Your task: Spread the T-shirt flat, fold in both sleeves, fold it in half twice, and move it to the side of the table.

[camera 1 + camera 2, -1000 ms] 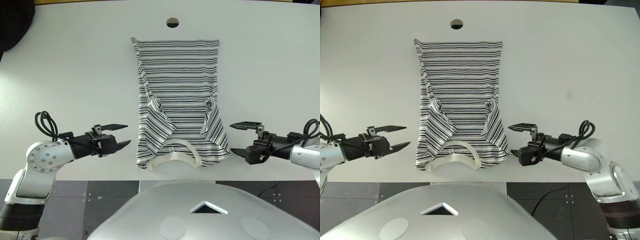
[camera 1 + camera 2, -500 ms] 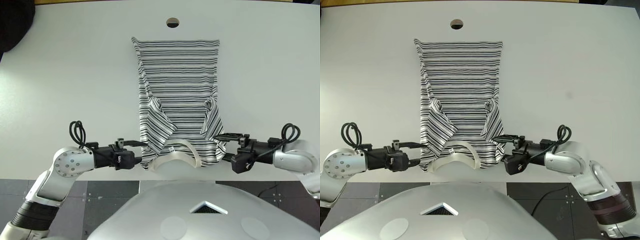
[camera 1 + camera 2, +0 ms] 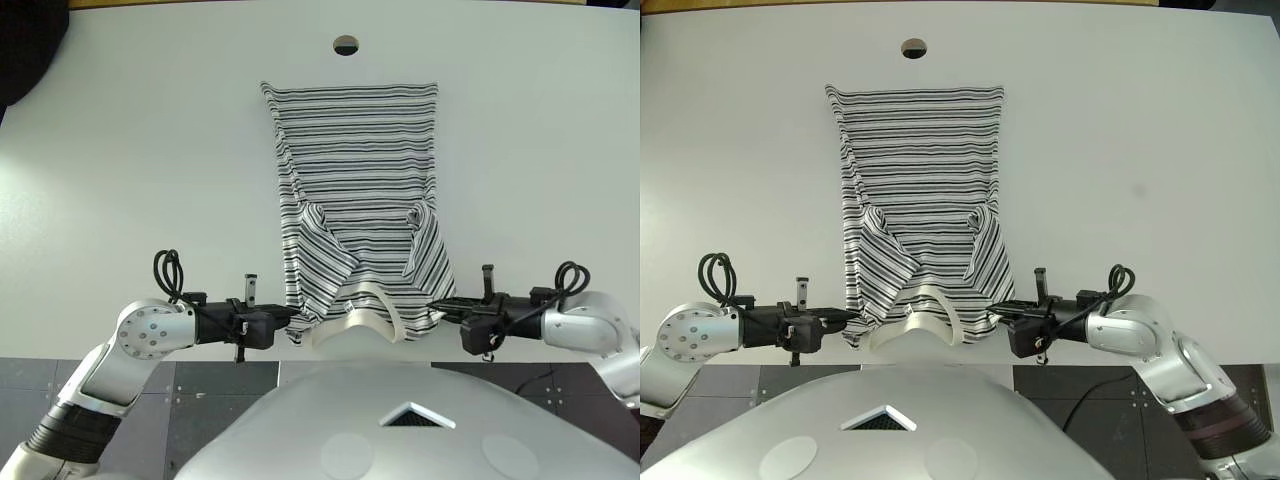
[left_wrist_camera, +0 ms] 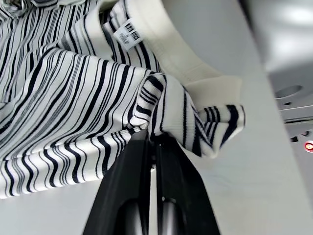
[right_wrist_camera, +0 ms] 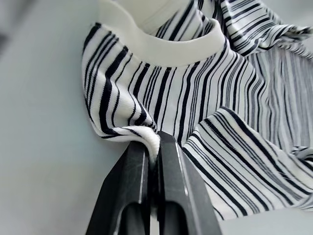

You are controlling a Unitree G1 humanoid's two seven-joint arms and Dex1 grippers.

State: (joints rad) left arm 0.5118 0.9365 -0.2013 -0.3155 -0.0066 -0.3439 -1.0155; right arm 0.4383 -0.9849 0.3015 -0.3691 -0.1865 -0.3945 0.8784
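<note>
**Both grippers now clamp the T-shirt's shoulder corners, one on each side of the collar.**

From wide open and well out to either side of the collar (image 3: 366, 310) a second ago, the left gripper (image 3: 290, 318) and right gripper (image 3: 441, 305) are now closed in, each pinching a bunched corner of striped cloth just beside the collar. The T-shirt (image 3: 356, 170) lies on the table (image 3: 150, 150) with its sleeves already folded in and its hem at the end far from the collar. The pinch draws the collar end slightly narrower. This looks like the grasp for the first half-fold, carrying the collar end over toward the hem.
</note>
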